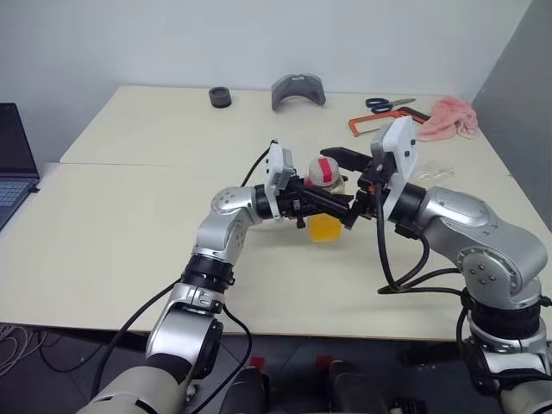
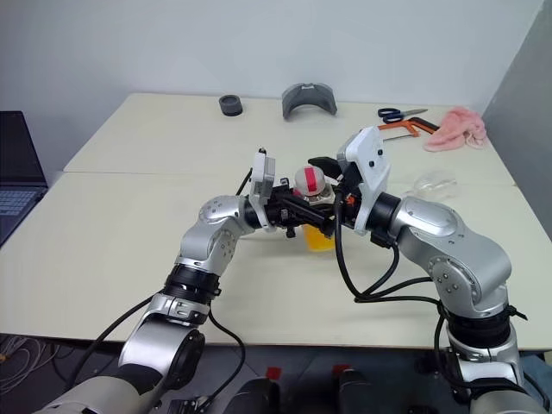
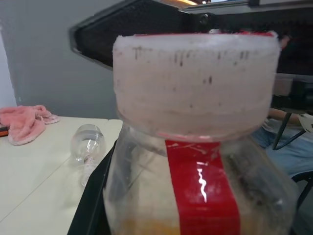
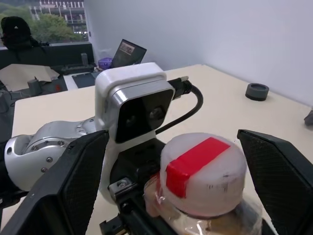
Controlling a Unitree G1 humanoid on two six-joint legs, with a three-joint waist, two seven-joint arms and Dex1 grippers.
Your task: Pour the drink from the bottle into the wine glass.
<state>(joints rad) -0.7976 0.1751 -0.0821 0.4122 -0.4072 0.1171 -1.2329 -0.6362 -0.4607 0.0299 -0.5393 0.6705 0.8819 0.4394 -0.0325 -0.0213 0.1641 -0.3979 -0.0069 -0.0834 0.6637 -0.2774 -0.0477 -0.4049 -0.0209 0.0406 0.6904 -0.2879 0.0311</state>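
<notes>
My left gripper (image 1: 332, 204) is clamped on the bottle (image 1: 325, 200), held above the table (image 1: 129, 224) between my arms; my right gripper (image 4: 168, 161) stands wide apart astride the cap (image 4: 203, 174); if I close off-centre the cap could slip, or twisting could wrench the bottle loose and spill the drink (image 1: 324, 228); the glass (image 3: 87, 144) seems to lie tipped, well apart.

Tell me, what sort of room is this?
Probably an office or lab workroom: pale tables against a plain wall, a laptop at one edge, and scissors and a small saw lying about.
</notes>
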